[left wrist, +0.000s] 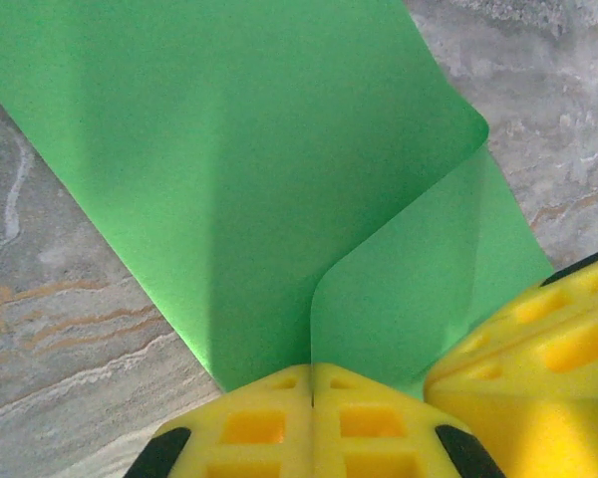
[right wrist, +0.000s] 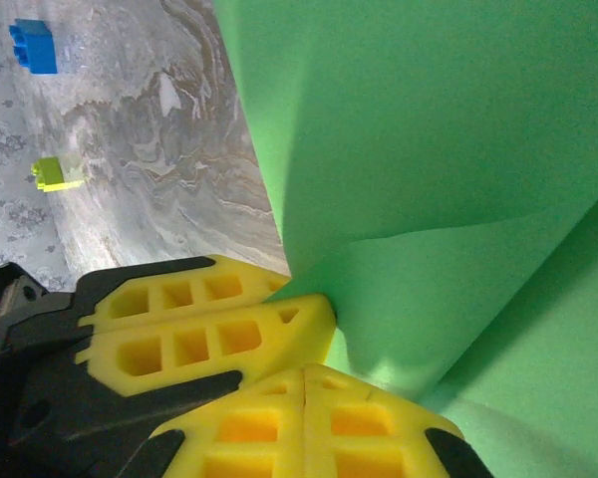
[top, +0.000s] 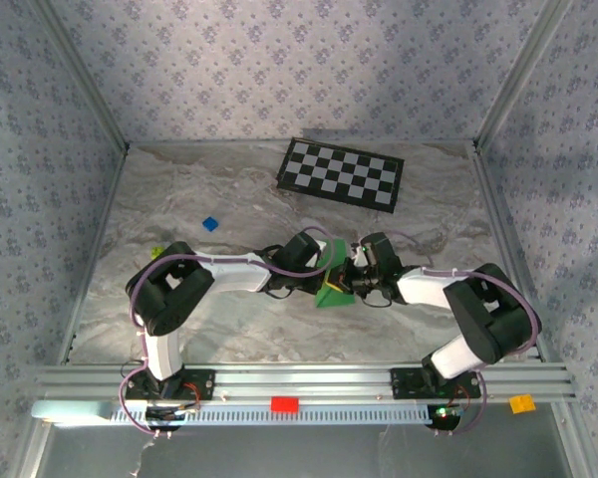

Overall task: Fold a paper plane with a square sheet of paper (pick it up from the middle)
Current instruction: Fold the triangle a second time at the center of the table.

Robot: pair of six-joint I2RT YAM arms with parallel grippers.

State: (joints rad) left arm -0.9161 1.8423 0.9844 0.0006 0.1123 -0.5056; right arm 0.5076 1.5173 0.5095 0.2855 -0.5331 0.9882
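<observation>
You look down on a grey marble-patterned bench [top: 229, 189], with a black-and-white checkerboard [top: 341, 172] flat at its far side. Mid-bench, between both arms, is the square sheet of paper [left wrist: 229, 179]: smooth bright green, one flap curled over in a soft, uncreased fold. The left fingers [left wrist: 364, 393], yellow with a gridded face, are closed on its edge. The right fingers [right wrist: 364, 393] pinch it just beside them. The right wrist view adds a studded blue block [right wrist: 35, 47] and a yellow-green block [right wrist: 58, 173].

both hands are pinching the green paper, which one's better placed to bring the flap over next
Probably the right hand: the curled flap of the square sheet of paper lies on its side, while the left hand pinches the base of that curl and can anchor it.
</observation>
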